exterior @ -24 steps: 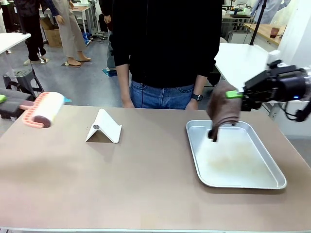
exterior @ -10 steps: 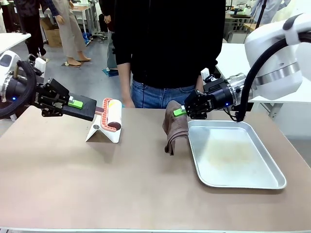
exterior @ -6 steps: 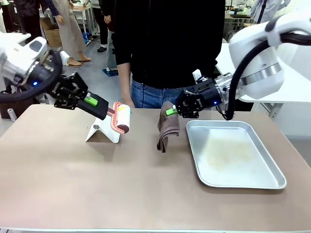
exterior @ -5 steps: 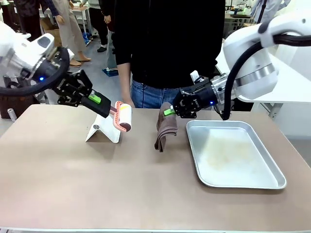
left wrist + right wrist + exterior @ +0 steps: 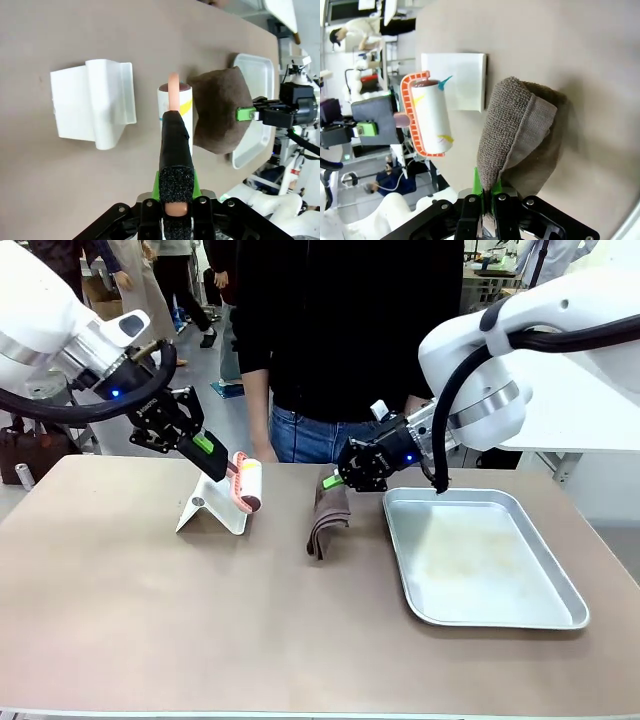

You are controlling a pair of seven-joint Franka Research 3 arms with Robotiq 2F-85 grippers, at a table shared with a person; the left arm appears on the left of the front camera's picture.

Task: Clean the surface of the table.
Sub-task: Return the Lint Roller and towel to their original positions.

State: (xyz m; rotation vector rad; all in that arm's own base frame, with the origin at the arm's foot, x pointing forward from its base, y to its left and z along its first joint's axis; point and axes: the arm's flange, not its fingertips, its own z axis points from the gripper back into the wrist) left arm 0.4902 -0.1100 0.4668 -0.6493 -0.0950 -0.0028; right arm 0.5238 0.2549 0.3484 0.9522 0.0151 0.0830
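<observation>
The beige-brown table [image 5: 200, 620] spans the front view. My left gripper [image 5: 212, 457] is shut on the handle of a lint roller [image 5: 246, 480], a white roll in a pink frame, held well above the table beside a white stand [image 5: 213, 508]. In the left wrist view the lint roller [image 5: 175, 107] points away from my gripper [image 5: 173, 200]. My right gripper [image 5: 338, 478] is shut on a brown cloth [image 5: 325, 518] that hangs down with its lower end just over the table. The right wrist view shows the brown cloth [image 5: 517, 135] folded in my gripper [image 5: 486, 205].
A shiny metal tray [image 5: 500, 605] lies at the right of the table, close to the cloth. A person in black [image 5: 340, 340] stands at the far edge, hands down by the sides. The near half of the table holds nothing but part of the tray.
Both arms moved toward the middle. The cloth travelled left off the tray and came down toward the table. The roller moved right and sank beside the white stand.
</observation>
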